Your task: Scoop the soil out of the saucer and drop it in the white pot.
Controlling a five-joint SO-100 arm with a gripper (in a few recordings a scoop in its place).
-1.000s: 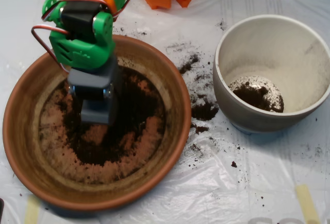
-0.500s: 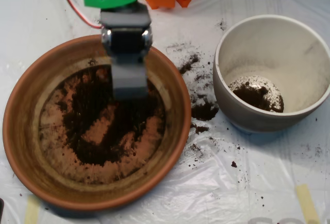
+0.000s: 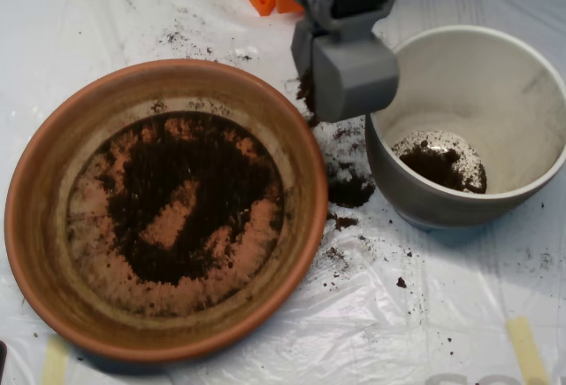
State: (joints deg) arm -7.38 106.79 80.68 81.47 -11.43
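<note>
Scoop (image 3: 354,73) closed, up high between saucer (image 3: 53,252) and white pot (image 3: 531,186), overlapping pot's left rim in view. Pot mouth just to the right. Most soil (image 3: 195,190) back in saucer, far left.

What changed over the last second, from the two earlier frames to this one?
The scoop rose out of the saucer and swung right; it now sits in the picture between the saucer and the white pot, at the pot's left rim. A bare streak shows in the soil where it had been digging. Saucer, pot, the small heap inside the pot and the spilled soil on the sheet look unchanged.
</note>
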